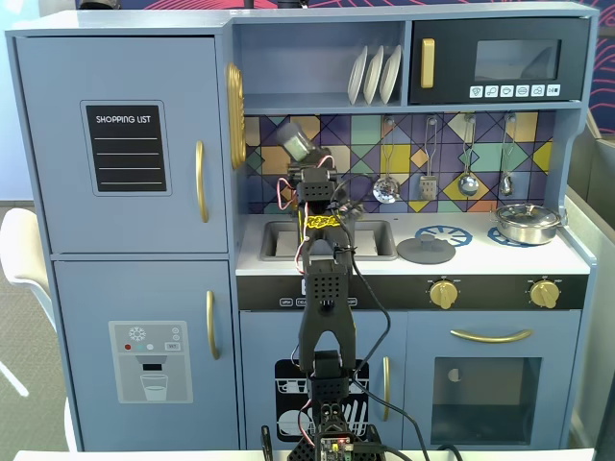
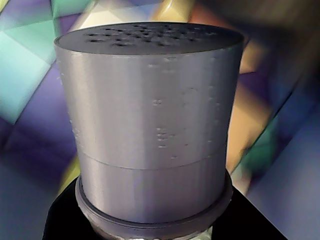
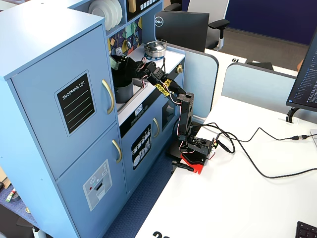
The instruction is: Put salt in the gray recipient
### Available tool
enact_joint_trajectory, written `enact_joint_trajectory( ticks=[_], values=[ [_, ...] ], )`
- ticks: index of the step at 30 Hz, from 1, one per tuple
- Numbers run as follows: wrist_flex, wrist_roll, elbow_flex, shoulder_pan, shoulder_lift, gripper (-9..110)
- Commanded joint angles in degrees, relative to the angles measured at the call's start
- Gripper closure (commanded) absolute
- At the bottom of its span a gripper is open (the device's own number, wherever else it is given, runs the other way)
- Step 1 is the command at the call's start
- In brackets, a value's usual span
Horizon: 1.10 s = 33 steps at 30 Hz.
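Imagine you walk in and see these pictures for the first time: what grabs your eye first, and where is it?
First, the tall blue wooden toy kitchen fills a fixed view. Before its sink, the black robot arm's gripper holds a slim gray cylindrical salt shaker tilted against the colourful tiled backsplash; the wrist view shows its perforated gray cap up close. In the side-on fixed view, a wide matte gray pot sits below the shaker, and a shiny steel pan rests on the right burner.

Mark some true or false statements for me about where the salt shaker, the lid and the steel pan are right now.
1. The gripper holds the salt. True.
2. The salt stands upright on the counter. False: it is lifted and tilted in front of the backsplash.
3. The flat lid covers the gray recipient. False: it lies on the counter, right of the sink.
4. The steel pan sits at the counter's right end in a fixed view. True.
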Motion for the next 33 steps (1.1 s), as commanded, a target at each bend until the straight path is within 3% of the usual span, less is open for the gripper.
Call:
enact_joint_trajectory(
  ticks=[1, 5, 12, 15, 21, 25, 33],
  values=[
    [-6.68, 2.02, -6.15, -1.58, 0.70, 101],
    [-4.57, 2.72, -7.21, -1.67, -0.09, 101],
    [14.59, 1.58, -4.66, 0.44, 0.44, 101],
    [11.43, 1.32, -2.02, 0.09, 1.32, 101],
    [-7.82, -0.70, -3.52, -2.11, 0.79, 101],
    [-8.09, -1.05, -11.16, -2.55, -3.08, 101],
    [11.78, 0.26, -7.38, 0.00, -1.93, 101]
  ],
)
